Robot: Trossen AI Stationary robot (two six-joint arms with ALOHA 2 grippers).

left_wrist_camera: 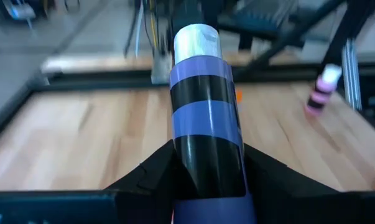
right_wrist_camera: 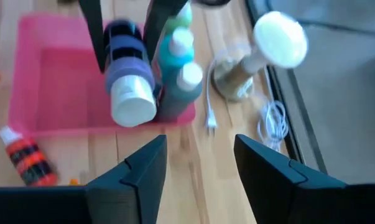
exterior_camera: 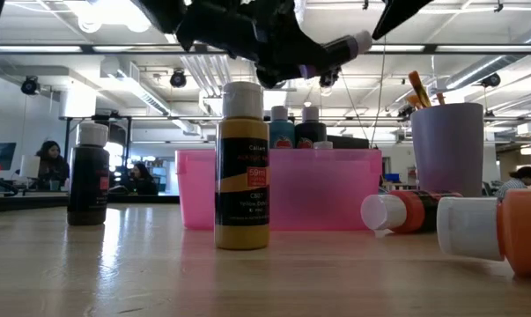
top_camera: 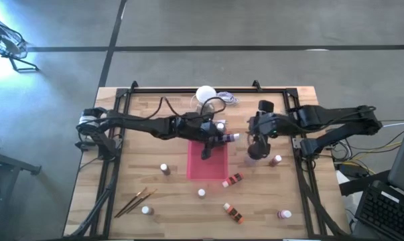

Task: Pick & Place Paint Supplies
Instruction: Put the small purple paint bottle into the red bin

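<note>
- Left gripper (left_wrist_camera: 206, 177) is clamped on a purple bottle (left_wrist_camera: 203, 106), held cap-outward above the pink tray (top_camera: 208, 169). Advise lowering it level before release, clear of bottles already inside.
- Right gripper (right_wrist_camera: 196, 165) stands part open, empty, beside the tray.
- Tray holds a teal bottle (right_wrist_camera: 175, 53) among others.
- Lavender cup (exterior_camera: 447, 150) holds brushes (exterior_camera: 421, 90).

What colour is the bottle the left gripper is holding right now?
Purple with black bands and a white cap: the bottle shows best in the left wrist view, clamped in the left gripper.

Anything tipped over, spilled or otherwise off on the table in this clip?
Two orange bottles lie on their sides, one beside the pink tray, another near the front edge. No spill is visible. The left gripper holds a purple bottle sideways.
</note>
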